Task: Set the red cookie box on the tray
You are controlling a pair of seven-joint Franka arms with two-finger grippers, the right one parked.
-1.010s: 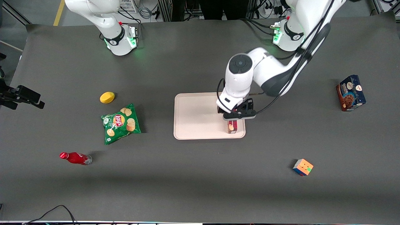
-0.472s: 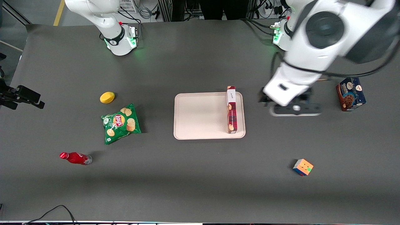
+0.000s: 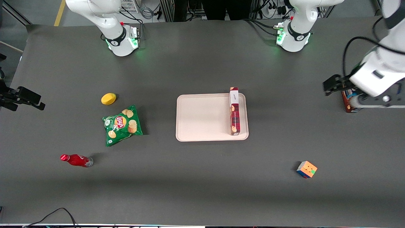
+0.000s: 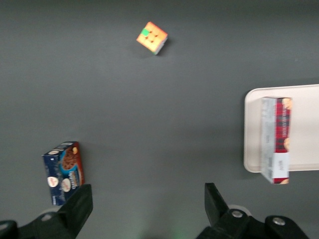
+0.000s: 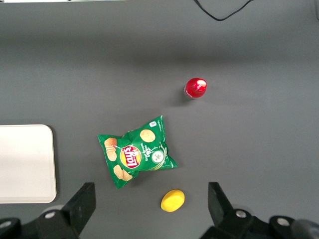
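The red cookie box (image 3: 234, 110) stands on its long narrow side on the tray (image 3: 202, 117), along the tray's edge toward the working arm's end. Its white end panel reaches the tray's rim farthest from the front camera. In the left wrist view the box (image 4: 275, 139) rests on the tray (image 4: 304, 124), well off to one side of the gripper. My left gripper (image 3: 348, 91) is raised high toward the working arm's end of the table, apart from the box. In its wrist view the gripper (image 4: 147, 204) is open and empty. The tray also shows in the right wrist view (image 5: 25, 164).
A blue-and-brown cookie box (image 3: 348, 106) stands partly hidden under the gripper, beside one finger (image 4: 63, 172). A colour cube (image 3: 306, 169) lies nearer the front camera. A chips bag (image 3: 122, 124), lemon (image 3: 108, 98) and red bottle (image 3: 76, 160) lie toward the parked arm's end.
The gripper let go of the red cookie box on the tray, rose and swung away toward the working arm's end. The box stays on the tray.
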